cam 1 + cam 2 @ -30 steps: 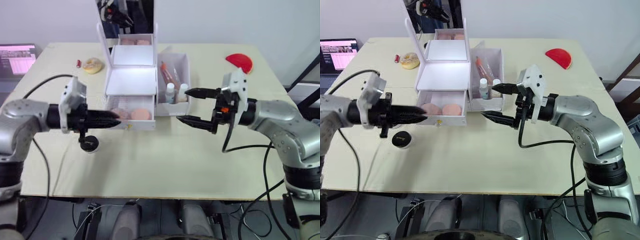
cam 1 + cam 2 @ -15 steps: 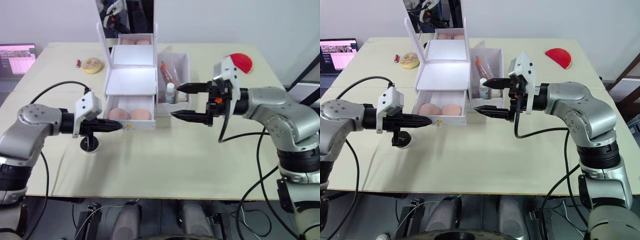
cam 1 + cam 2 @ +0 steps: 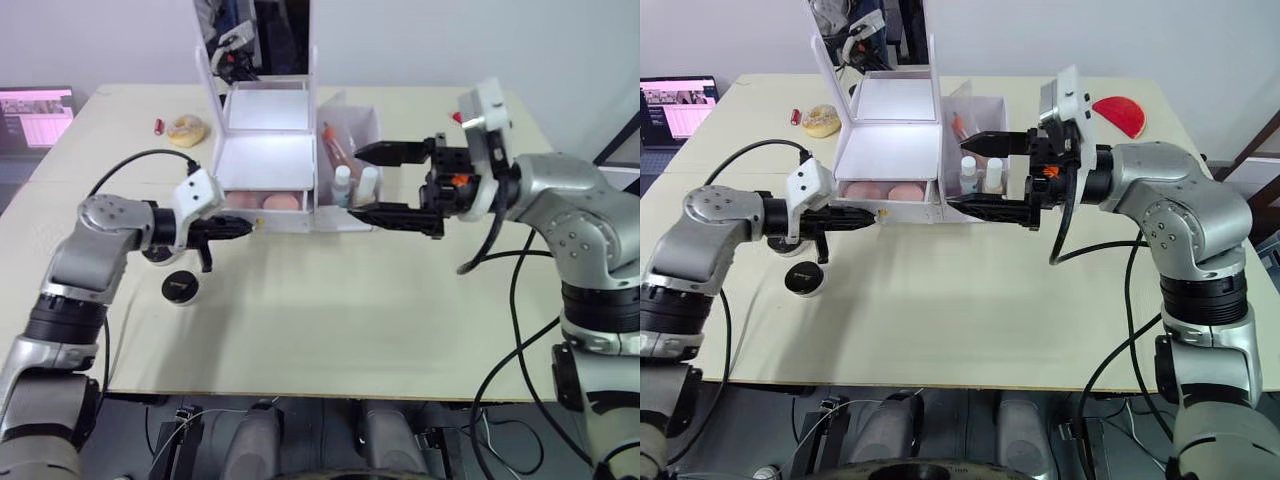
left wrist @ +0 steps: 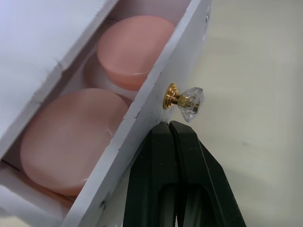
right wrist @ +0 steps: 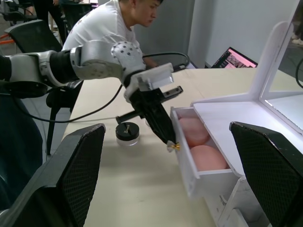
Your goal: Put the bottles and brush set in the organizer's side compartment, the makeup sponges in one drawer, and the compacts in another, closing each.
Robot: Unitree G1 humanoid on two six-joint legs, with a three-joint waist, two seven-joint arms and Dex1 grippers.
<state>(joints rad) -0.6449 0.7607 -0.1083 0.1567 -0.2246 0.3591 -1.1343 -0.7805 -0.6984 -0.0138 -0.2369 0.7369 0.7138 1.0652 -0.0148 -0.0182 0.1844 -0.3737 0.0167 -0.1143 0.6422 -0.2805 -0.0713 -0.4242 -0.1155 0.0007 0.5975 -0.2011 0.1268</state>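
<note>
white organizer (image 3: 265,160) upright on desk; lower drawer (image 4: 142,113) partly open, holding two pink makeup sponges (image 4: 75,137); bottles (image 3: 342,186) standing in side compartment (image 3: 350,160).

I am working in what looks like a robotics lab or office test room: a plain pale table (image 3: 330,330) stands against bare white walls, with cables trailing off its edges. A laptop (image 3: 35,115) with a lit screen sits at the table's far left corner. From the right wrist camera I see a person (image 5: 111,23) seated behind the table among black office chairs (image 5: 33,35), beside the same open laptop (image 5: 234,59).
</note>
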